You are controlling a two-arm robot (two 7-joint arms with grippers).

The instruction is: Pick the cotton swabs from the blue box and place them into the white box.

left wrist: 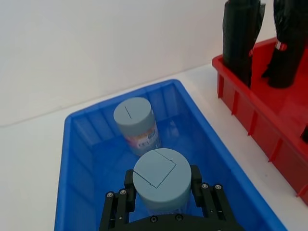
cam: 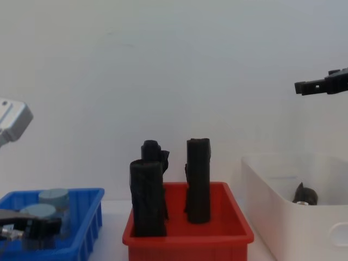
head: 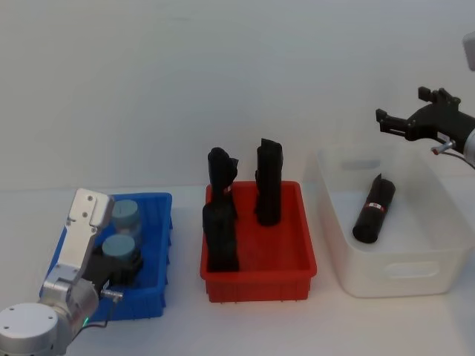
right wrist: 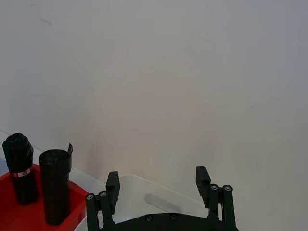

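Two cotton swabs jars with grey-blue lids stand in the blue box (head: 159,222) at the left. My left gripper (left wrist: 161,182) reaches down into the box and is shut on the nearer jar (left wrist: 161,168), its black fingers (left wrist: 129,182) pressed against both sides. That jar (head: 121,251) still sits low inside the box. The other jar (left wrist: 136,120) stands free just behind it, label facing me. The white box (head: 393,278) is at the right. My right gripper (head: 403,106) hovers high above its far side, open and holding nothing.
A red tray (head: 256,285) with three upright black rolled bundles (head: 269,182) stands between the two boxes. Another black bundle (head: 373,209) lies inside the white box. A pale wall rises close behind the table.
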